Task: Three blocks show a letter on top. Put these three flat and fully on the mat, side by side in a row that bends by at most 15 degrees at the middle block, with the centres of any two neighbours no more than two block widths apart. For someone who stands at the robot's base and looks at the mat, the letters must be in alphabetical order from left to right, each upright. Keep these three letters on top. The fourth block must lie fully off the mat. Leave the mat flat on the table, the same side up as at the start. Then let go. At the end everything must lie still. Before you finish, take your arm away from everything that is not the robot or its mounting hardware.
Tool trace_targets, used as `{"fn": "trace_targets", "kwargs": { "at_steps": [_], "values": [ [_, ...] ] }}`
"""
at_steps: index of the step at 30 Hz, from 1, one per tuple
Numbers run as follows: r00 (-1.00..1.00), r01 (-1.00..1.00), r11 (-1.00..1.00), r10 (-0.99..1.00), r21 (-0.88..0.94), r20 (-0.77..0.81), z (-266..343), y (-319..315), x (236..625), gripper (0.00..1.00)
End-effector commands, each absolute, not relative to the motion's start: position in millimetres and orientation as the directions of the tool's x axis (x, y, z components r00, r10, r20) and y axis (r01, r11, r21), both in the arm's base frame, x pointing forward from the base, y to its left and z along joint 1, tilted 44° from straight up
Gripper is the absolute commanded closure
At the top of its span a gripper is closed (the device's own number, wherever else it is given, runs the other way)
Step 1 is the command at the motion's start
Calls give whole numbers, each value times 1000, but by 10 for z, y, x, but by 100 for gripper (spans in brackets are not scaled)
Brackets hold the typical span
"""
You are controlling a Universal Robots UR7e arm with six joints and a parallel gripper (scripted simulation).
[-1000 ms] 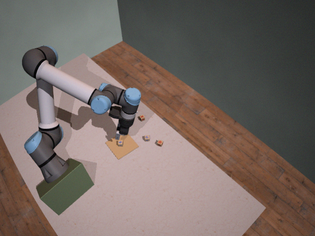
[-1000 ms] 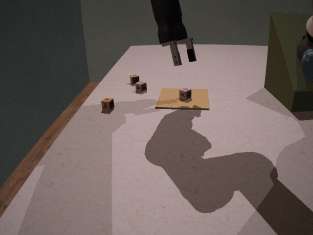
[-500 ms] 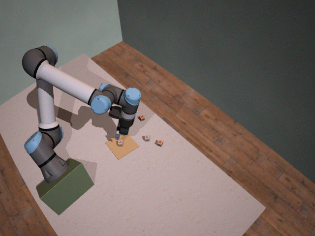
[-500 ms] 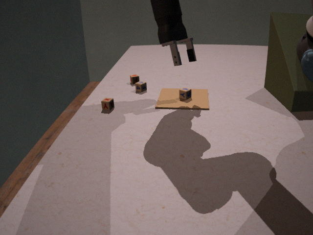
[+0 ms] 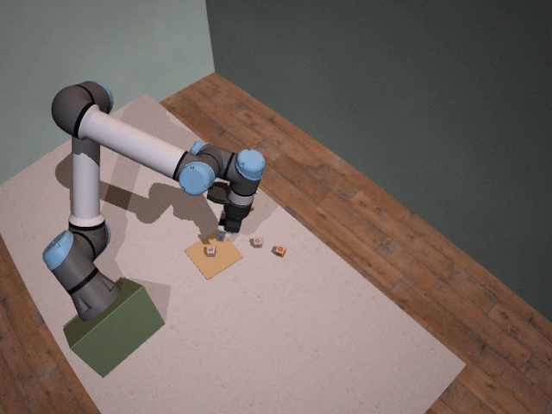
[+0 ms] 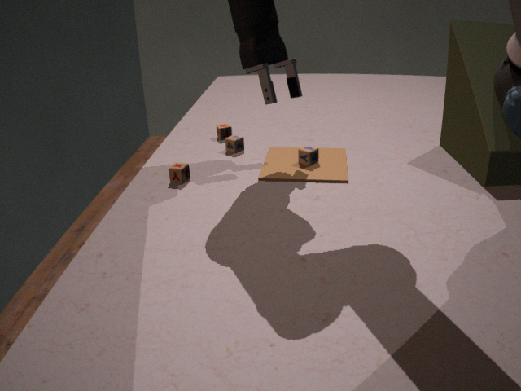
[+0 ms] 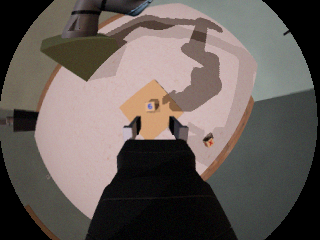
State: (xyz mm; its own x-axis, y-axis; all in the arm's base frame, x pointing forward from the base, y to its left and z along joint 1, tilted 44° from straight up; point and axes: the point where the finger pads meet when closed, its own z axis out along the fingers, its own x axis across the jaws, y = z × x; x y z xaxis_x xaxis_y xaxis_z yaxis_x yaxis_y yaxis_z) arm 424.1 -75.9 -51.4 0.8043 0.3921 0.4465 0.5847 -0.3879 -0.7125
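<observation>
The claw (image 6: 280,90) hangs spread wide and empty above the tan mat (image 6: 332,168) on the counter (image 6: 252,294). One blue-lettered block (image 6: 308,155) sits on the mat. Three more blocks lie off it: a blue-lettered (image 6: 234,144), a red-topped (image 6: 223,131), and a red-lettered block (image 6: 179,173) nearer the counter's edge.

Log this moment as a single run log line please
gripper: open, empty, raised above table | mat: one block on it | off mat: three blocks | phase: between picks

wooden blocks (image 6: 308,155), matt tan mat (image 6: 332,168), mottled table (image 6: 210,294).
</observation>
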Motion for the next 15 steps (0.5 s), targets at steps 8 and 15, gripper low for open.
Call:
{"fn": "trace_targets", "kwargs": {
  "at_steps": [8,15],
  "values": [
    [804,585,-389,392,-711,447,-885,-1141,4936,0],
    [804,585,-389,392,-711,447,-981,-1208,5088,0]
  ]
}}
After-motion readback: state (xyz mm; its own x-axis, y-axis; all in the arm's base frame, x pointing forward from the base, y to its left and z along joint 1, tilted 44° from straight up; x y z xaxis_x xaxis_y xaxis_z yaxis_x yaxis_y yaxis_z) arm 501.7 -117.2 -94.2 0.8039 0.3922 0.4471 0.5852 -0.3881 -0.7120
